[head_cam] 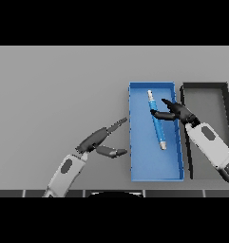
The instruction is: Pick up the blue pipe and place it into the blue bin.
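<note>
The blue pipe (158, 130), with pale tips at both ends, lies lengthwise in the blue bin (144, 161), slanting from the far middle toward the near right. My right hand (181, 113) reaches over the bin from the right, beside the pipe's far half. Its fingers are straight and spread, and its thumb (159, 114) stretches across the pipe. My left hand (98, 138) is open over the table left of the bin, fingers pointing toward it, and does not touch the bin.
A dark grey bin (215, 86) stands right next to the blue bin on its right side. My right forearm (212, 144) crosses over it. Bare grey table (54, 90) spreads to the left and far side.
</note>
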